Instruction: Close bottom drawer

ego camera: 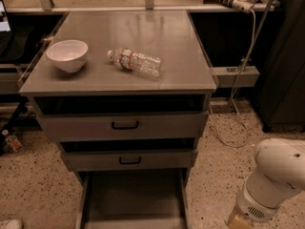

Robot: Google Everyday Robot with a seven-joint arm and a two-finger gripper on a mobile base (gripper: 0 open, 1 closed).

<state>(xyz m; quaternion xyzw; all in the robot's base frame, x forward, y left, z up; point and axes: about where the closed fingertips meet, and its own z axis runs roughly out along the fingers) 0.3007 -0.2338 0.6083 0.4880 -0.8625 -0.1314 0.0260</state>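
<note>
The gripper (239,222) sits low at the lower right, cut off by the frame edge, so whether it is released or clenched cannot be told. To its left, apart from it, the bottom drawer (133,199) stands pulled far out under the middle drawer (157,160). Its front is out of view. It is probably stiff metal that slides lightly, so a flat push on the front panel should do.

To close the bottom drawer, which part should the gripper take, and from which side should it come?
Probably its front end, coming from the front and pushing toward the cabinet: the bottom drawer stands pulled out, its long tray running straight back under the middle drawer. Its front panel and handle are cut off below. The gripper is low on the right, beside the tray.
</note>
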